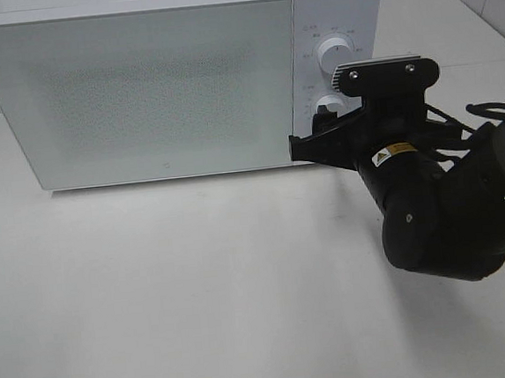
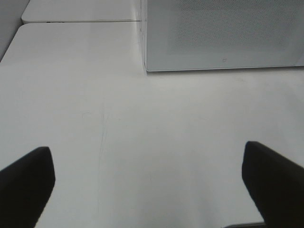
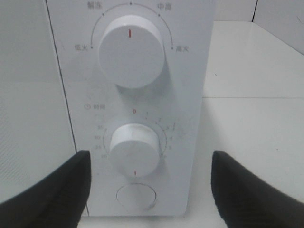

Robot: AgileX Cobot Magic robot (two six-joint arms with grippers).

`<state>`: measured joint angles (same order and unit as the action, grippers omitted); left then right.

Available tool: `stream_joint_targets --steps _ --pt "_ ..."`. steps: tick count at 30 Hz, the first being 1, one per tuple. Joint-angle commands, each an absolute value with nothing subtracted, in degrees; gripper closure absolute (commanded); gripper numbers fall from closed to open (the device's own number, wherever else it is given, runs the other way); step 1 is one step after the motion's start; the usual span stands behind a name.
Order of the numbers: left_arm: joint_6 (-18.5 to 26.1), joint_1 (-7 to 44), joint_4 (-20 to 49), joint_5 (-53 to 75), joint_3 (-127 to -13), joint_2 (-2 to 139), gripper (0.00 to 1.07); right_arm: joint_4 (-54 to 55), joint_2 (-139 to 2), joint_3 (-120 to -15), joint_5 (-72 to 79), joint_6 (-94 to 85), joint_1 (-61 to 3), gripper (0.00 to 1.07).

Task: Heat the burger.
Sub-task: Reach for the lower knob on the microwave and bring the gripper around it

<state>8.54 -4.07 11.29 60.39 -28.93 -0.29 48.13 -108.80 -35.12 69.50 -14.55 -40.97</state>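
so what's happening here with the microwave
The right end effector sits open at the front of the microwave, jaws either side of the lower timer knob without gripping it. The door is shut and no burger is in view. The left end effector hangs open over the table.

Burger hidden from view, white microwave (image 1: 325, 10) standing upright, frosted door (image 1: 138, 88) shut

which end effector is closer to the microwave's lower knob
Right. The right end effector sits open just in front of the lower knob. The left end effector hovers over the table, facing the far corner of the microwave.
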Motion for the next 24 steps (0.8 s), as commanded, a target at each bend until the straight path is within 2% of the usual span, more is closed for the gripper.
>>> stream_joint_targets --steps 1,9,24 --pt "8.48 -4.18 11.69 59.64 -28.71 -1.49 0.07 43.95 -109.61 -36.84 72.54 -14.44 -38.85 0.36" --pt "8.48 -4.18 11.69 59.64 -28.71 -1.49 0.07 42.69 -112.87 -39.59 70.70 -13.64 -37.53 0.30" --pt "8.48 -4.18 11.69 59.64 -28.71 -1.49 0.07 40.62 -117.97 -45.32 69.27 -11.69 -35.35 0.31"
